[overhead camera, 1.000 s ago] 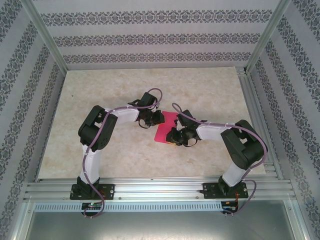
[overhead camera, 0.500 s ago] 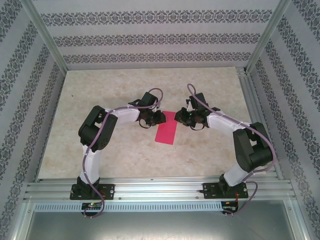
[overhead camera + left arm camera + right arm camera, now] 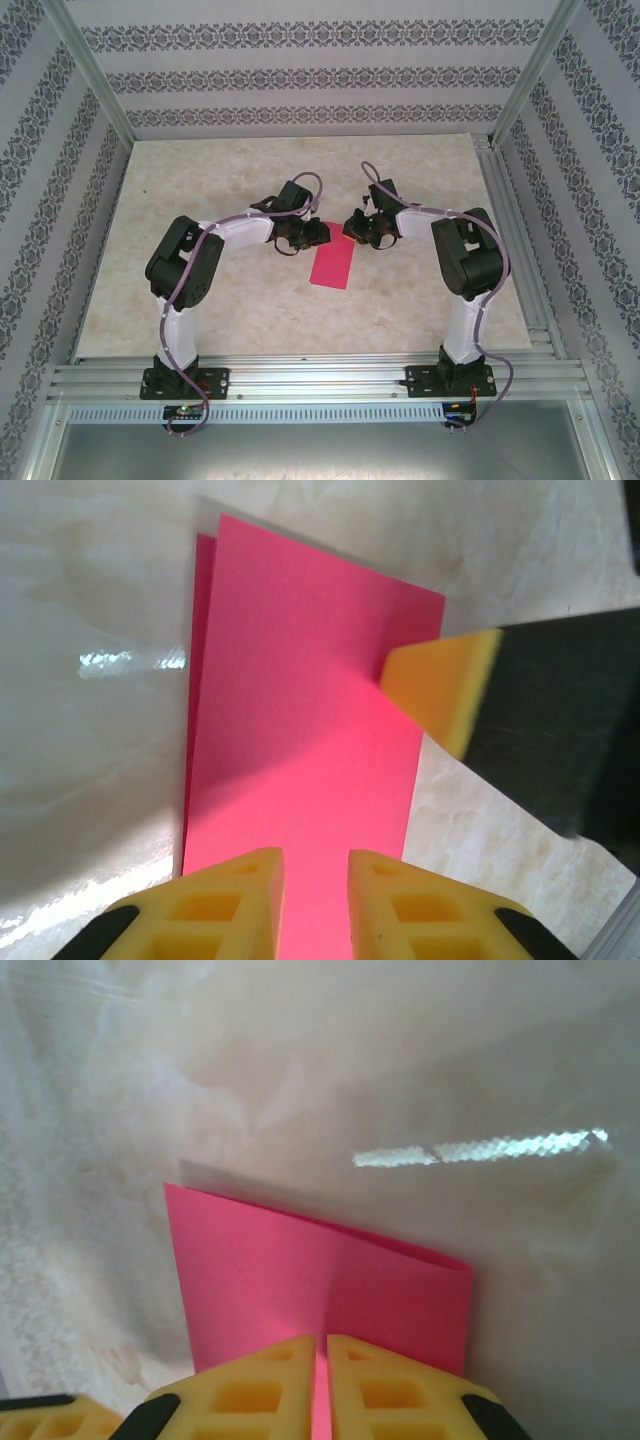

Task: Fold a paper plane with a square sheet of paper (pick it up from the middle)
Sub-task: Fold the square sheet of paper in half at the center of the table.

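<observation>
The square sheet of paper [image 3: 333, 265] lies on the table folded in half, a narrow magenta-pink rectangle. In the left wrist view the paper [image 3: 310, 700] has its two layers slightly offset along the left edge. My left gripper [image 3: 322, 233] hovers over the far left corner, its jaws [image 3: 316, 880] a small gap apart above the pink surface and holding nothing. My right gripper [image 3: 350, 228] sits at the far right corner. Its jaws [image 3: 322, 1370] are almost together, tips down on the paper [image 3: 300, 1280]. One right fingertip [image 3: 440, 690] rests on the paper's edge.
The pale marbled tabletop [image 3: 230, 180] stretches around the paper. Aluminium rails [image 3: 300, 375] run along the near edge and up the right side. Patterned walls close in the back and sides. The two wrists stand very close together.
My right arm has swung from the paper's near end up to its far right corner, and its jaws have closed further. The left gripper has stayed at the far left corner.
</observation>
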